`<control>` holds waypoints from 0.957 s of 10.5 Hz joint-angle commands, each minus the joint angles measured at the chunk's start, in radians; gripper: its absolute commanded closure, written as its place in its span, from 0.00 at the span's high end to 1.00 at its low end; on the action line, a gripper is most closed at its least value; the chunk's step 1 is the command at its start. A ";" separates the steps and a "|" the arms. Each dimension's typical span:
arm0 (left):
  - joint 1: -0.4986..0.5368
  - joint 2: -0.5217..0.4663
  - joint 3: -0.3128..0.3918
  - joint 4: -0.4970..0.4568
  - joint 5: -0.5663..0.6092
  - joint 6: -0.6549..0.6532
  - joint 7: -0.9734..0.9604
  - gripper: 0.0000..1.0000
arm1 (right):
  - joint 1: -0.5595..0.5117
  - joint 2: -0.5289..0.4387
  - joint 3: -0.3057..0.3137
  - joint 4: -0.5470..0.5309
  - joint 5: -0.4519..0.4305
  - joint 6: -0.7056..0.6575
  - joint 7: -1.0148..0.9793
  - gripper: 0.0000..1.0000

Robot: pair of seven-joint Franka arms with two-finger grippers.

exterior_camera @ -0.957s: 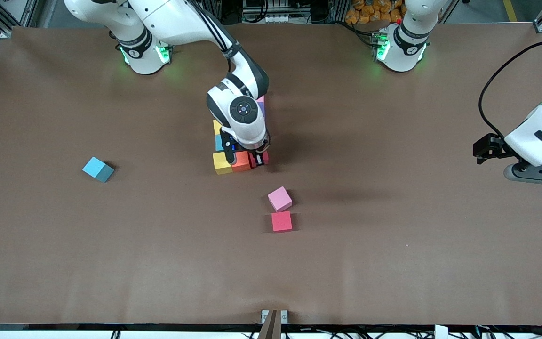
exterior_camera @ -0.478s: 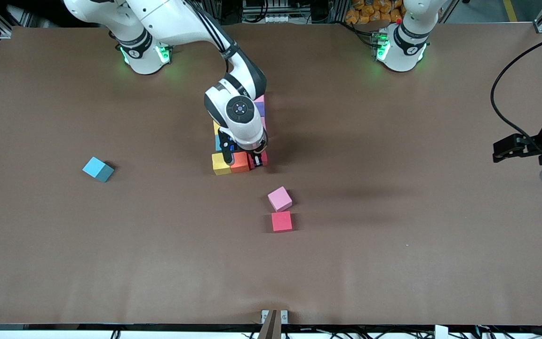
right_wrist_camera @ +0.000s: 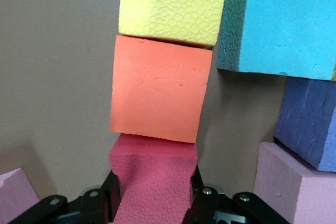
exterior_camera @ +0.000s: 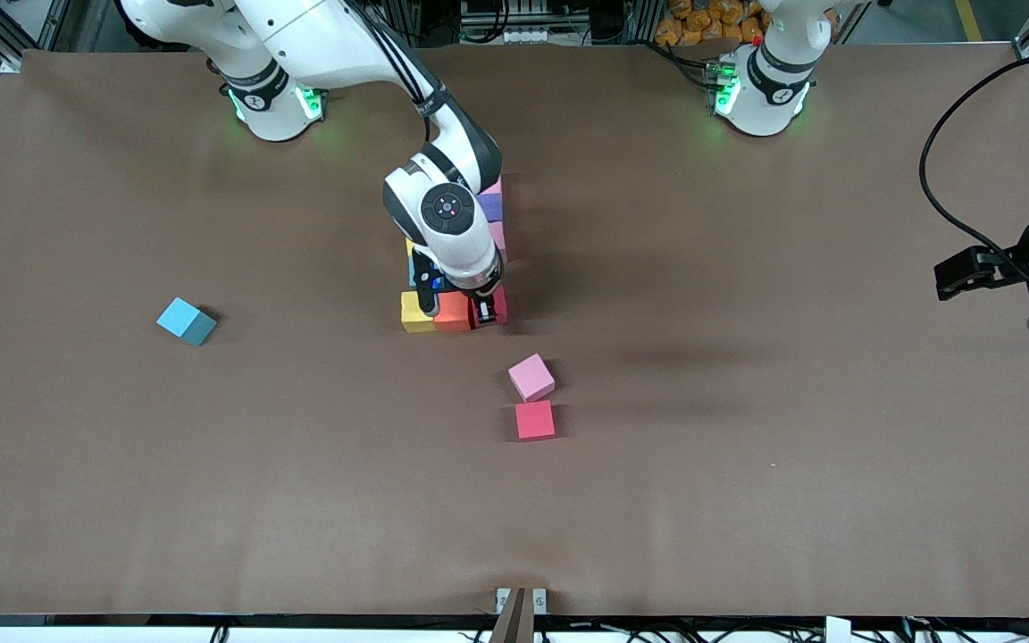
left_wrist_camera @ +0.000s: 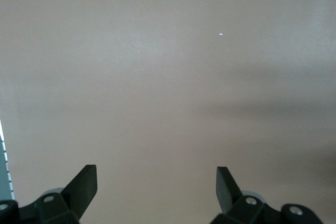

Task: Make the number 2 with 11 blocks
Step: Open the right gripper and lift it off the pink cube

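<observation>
My right gripper (exterior_camera: 485, 312) clamps the red block (right_wrist_camera: 155, 182) beside the orange block (right_wrist_camera: 157, 94), finishing the number 2 (exterior_camera: 452, 268)'s bottom row; left gripper (left_wrist_camera: 156, 190) waits open, 3 spare blocks (exterior_camera: 531, 376) unused.

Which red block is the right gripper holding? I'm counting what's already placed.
The red block at the end of the digit's nearest row, beside the orange block, clamped in the right gripper. The other red block lies loose, nearer the camera.

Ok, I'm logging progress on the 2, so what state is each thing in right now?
Right gripper: shut on red block, set against the orange block in the digit's nearest row.
Left gripper: open, empty, waiting over bare table at its own end.
Number 2: partly built, partly hidden by the right arm.
Blue block, pink block, loose red block: loose, unplaced.
</observation>
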State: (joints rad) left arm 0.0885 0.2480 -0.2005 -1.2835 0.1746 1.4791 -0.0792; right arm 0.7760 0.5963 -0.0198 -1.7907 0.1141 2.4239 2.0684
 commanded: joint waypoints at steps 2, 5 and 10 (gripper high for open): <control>-0.072 -0.029 0.160 -0.023 -0.260 0.009 0.013 1.00 | -0.027 -0.024 0.021 -0.029 -0.024 0.012 0.029 0.37; -0.099 -0.032 0.179 -0.037 -0.257 0.068 0.051 1.00 | -0.026 -0.023 0.021 -0.029 -0.027 0.008 0.025 1.00; -0.096 -0.033 0.142 -0.033 -0.164 0.069 0.158 1.00 | -0.030 -0.032 0.021 -0.016 -0.034 0.000 0.013 1.00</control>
State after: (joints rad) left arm -0.0039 0.2425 -0.0461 -1.2919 -0.0312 1.5378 0.0205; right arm 0.7687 0.5954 -0.0193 -1.7923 0.1038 2.4242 2.0698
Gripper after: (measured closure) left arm 0.000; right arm 0.000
